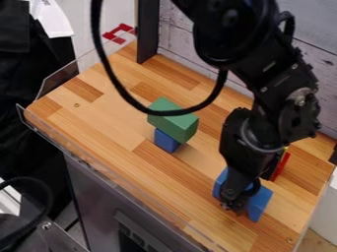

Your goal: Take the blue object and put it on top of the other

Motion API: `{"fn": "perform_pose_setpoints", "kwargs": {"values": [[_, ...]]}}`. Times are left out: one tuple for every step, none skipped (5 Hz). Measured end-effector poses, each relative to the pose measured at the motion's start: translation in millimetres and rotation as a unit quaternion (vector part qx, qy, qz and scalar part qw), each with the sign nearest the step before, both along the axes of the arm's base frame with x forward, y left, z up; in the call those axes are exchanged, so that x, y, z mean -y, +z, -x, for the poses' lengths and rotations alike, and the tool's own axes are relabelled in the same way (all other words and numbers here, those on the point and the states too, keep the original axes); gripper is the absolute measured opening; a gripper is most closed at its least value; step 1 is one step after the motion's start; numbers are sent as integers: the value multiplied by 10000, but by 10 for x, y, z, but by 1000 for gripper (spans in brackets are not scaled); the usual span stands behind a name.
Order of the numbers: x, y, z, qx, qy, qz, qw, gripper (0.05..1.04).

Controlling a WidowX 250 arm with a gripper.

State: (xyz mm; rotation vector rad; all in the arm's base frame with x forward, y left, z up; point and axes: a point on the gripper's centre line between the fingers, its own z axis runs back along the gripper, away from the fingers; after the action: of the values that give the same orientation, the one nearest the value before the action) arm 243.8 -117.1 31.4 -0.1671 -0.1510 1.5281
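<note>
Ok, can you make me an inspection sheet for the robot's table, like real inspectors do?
Surface: striped wooden top, with clear plastic edging.
Job's things: green block on a small blue block; longer blue block at the gripper.
Clutter: red thing behind the gripper, partly hidden.
Gripper: low at the longer blue block; can't tell if it's holding it.
Cables: black cable loops down from above, crossing the green block in this view.
Surroundings: dark post, whitish plank wall.
</note>
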Motion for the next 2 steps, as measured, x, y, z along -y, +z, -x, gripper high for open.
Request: {"fn": "perform_pose_setpoints", "kwargs": {"values": [[-39, -72, -19, -87, 129, 38, 9999, 1000], [-51, -116, -31, -143, 211, 116, 9996, 952]]}}
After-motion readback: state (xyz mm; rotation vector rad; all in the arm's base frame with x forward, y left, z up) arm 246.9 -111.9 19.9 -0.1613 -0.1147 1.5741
